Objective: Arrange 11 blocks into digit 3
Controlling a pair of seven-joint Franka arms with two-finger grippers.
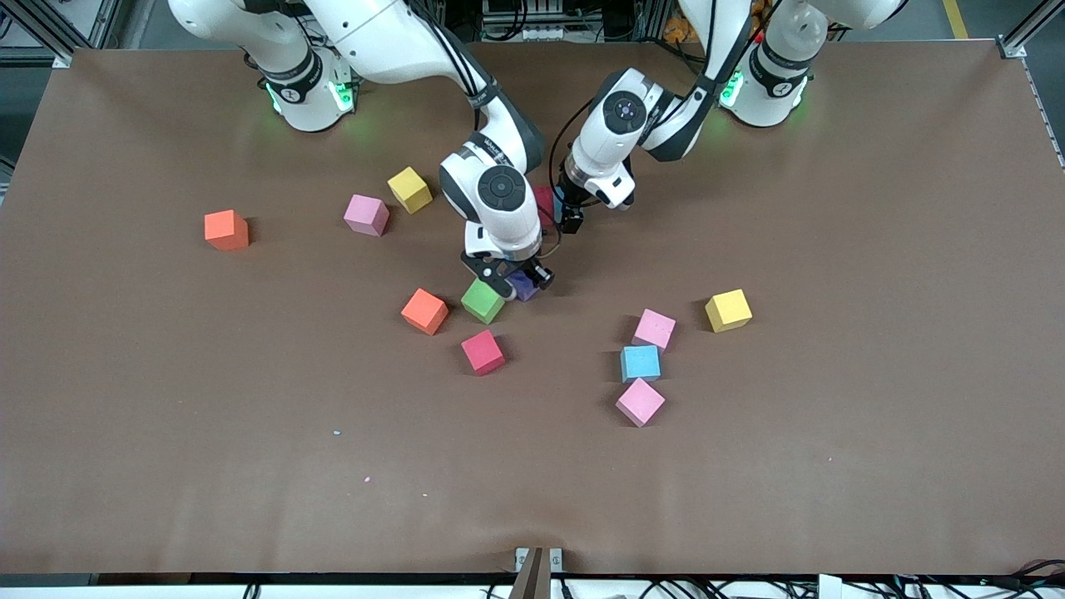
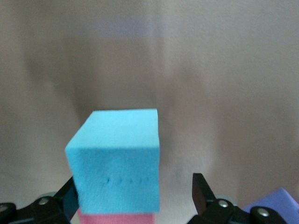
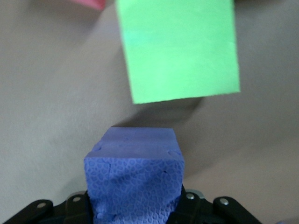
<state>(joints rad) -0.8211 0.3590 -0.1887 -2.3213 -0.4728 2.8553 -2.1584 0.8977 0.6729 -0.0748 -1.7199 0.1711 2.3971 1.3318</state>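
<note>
Right gripper (image 1: 509, 279) grips a purple foam cube (image 3: 134, 175) beside the green foam cube (image 1: 482, 300); left gripper (image 2: 135, 198) spread around a light blue foam cube (image 2: 117, 158).

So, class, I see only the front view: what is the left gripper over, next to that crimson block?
Observer: In the left wrist view, a light blue block sits between the open fingers of the left gripper, one finger clear of it.
Operator: And the right gripper?
Observer: The right gripper is shut on a purple block.
Operator: Touching the green one?
Observer: No; bare table shows between it and the green block.
</note>
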